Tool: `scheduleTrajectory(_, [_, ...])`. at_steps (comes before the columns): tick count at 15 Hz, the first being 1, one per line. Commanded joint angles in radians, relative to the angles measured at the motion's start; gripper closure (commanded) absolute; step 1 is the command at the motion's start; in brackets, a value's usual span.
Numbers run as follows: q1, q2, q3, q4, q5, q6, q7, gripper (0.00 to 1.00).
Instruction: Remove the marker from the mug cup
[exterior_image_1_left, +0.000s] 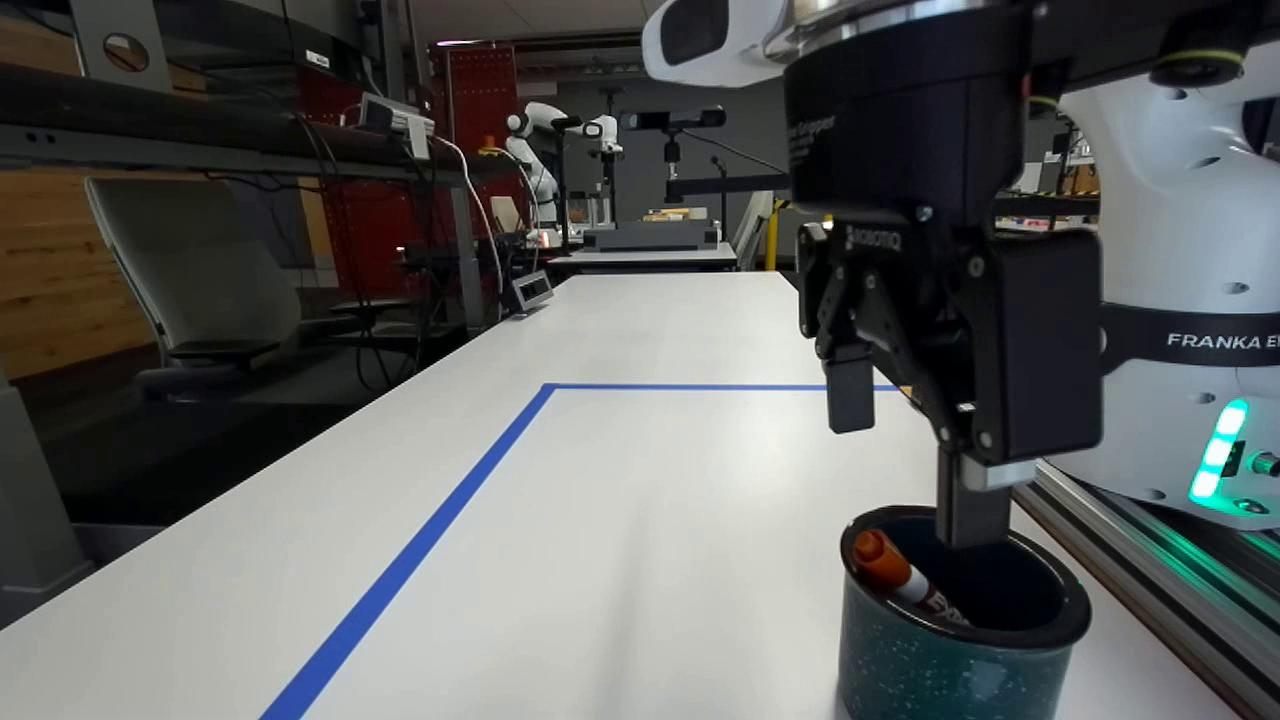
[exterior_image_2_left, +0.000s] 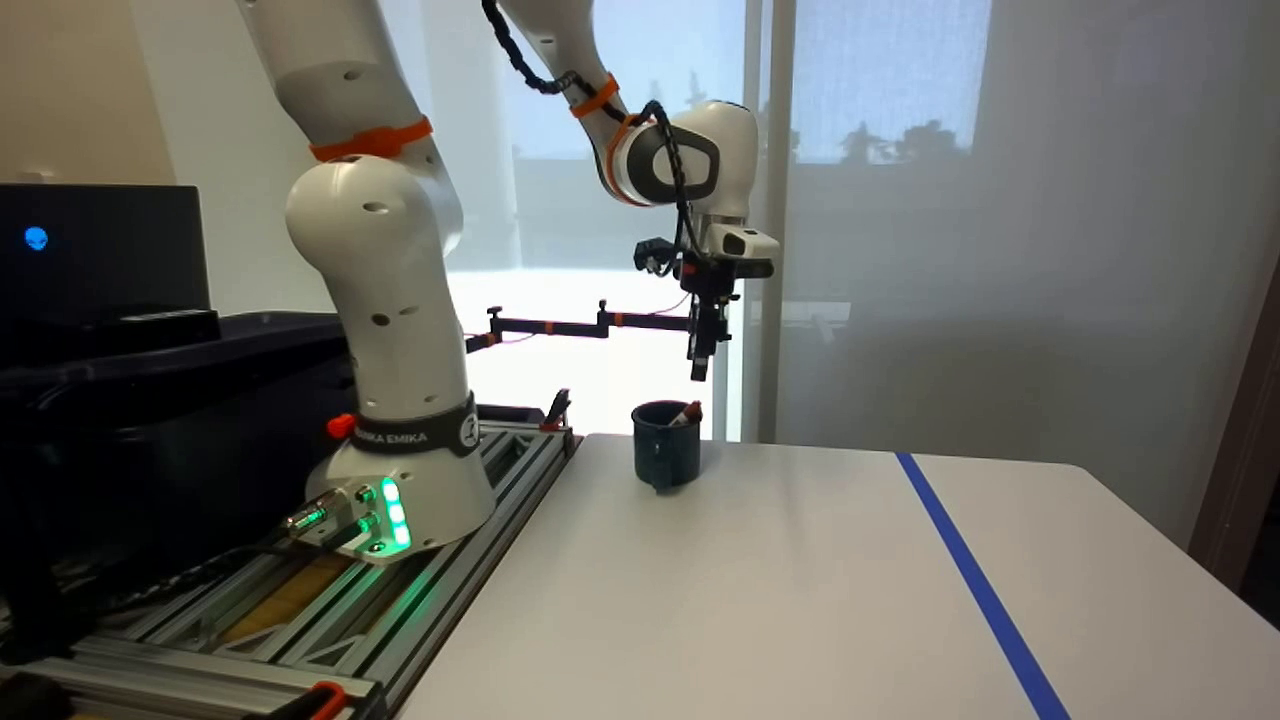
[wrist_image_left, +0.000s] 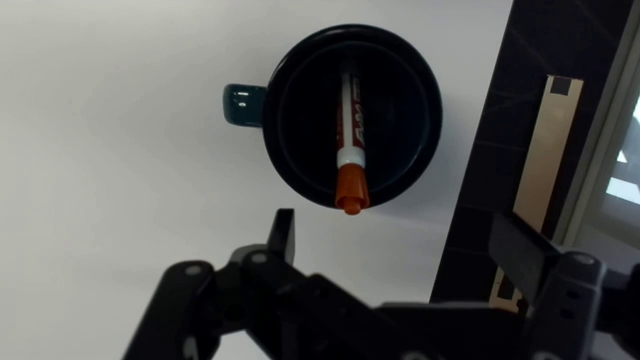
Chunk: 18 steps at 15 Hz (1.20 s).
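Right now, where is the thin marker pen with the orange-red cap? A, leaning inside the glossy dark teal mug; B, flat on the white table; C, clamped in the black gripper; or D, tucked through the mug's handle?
A: the wrist view shows the marker pen inside the mug, an exterior view shows its cap poking out at the top, and the open gripper holds nothing.

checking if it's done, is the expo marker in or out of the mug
In: the Expo marker leans inside the speckled mug, its cap poking out the top in an exterior view.
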Motion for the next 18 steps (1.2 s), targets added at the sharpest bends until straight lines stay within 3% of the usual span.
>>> scheduleTrajectory(1, [-0.011,0.034,-0.006,0.0,-0.046,0.043,-0.01,0.0])
scheduleTrajectory(12, [-0.021,0.124,-0.02,0.0,-0.121,0.155,-0.014,0.0])
scheduleTrajectory(15, [-0.023,0.136,-0.025,0.001,-0.127,0.17,-0.014,0.34])
scheduleTrajectory(18, [-0.024,0.144,-0.029,0.001,-0.13,0.182,-0.012,0.38])
